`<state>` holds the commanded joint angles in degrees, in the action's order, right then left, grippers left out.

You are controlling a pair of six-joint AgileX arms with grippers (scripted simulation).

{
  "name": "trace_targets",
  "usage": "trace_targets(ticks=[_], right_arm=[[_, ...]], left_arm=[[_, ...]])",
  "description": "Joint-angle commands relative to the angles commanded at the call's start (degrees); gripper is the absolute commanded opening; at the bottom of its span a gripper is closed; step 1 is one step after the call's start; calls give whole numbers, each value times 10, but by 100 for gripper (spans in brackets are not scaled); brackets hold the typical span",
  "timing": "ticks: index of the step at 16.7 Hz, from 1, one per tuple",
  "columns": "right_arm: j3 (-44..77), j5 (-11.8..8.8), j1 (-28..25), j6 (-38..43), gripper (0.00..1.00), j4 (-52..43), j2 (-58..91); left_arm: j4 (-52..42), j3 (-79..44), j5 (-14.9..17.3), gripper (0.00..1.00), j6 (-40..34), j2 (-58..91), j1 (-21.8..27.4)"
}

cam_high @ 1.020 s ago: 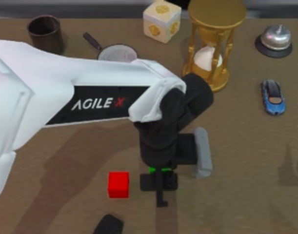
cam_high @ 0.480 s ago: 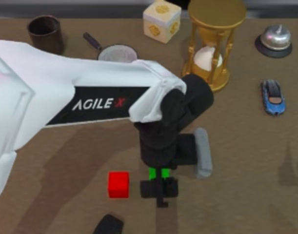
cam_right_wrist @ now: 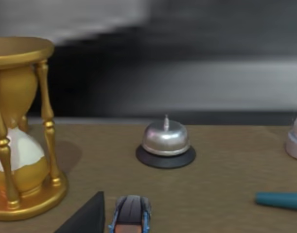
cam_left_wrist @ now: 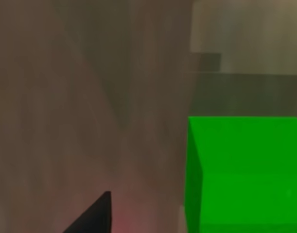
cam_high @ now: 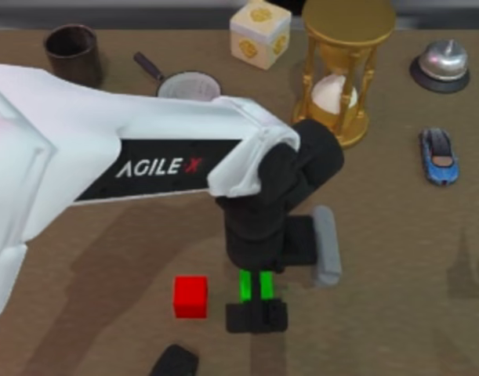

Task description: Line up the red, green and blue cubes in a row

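Observation:
The red cube [cam_high: 190, 296] lies on the brown table near the front. Just to its right, a small gap away, sits the green cube [cam_high: 245, 285], partly covered by my left gripper [cam_high: 255, 317]. That gripper hangs over the cube's near side, open, and holds nothing. In the left wrist view the green cube [cam_left_wrist: 245, 174] rests on the table, well apart from the one dark fingertip [cam_left_wrist: 97, 216] that shows. The blue cube is out of view. My right gripper [cam_right_wrist: 148, 223] is parked toward the table's front at the right and open, with one fingertip [cam_right_wrist: 90, 216] showing.
Along the back stand a dark cup [cam_high: 73, 53], a magnifying glass [cam_high: 184, 81], a cream cube with gold emblems [cam_high: 260, 33], a gold hourglass [cam_high: 345, 70] and a bell [cam_high: 445, 63]. A blue toy car [cam_high: 439, 157] lies at right. A black object [cam_high: 174, 362] sits at the front edge.
My left gripper's fingers have drawn toward the table's front edge, uncovering more of the green cube. The green cube and the red cube have stayed in place.

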<state>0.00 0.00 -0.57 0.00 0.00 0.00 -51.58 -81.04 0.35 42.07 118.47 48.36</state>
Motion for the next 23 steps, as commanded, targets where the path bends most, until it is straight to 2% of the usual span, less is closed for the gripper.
trace_targets(ticks=[4,11,17,20,23], right_arm=[[0,0,0,0,100,0,0],[0,0,0,0,100,0,0],[0,0,0,0,100,0,0],[0,0,0,0,100,0,0],[0,0,0,0,100,0,0]], left_arm=[[-10,-9,0,100,1,-3,-1],[-140,-95,0,100,-1,-45,-11],[-144,-103,0,100,-9,-40,-17],[-157,-143,-1,100,-65,-10,-72],[-178,-201,-1,100,-163,36,-165]])
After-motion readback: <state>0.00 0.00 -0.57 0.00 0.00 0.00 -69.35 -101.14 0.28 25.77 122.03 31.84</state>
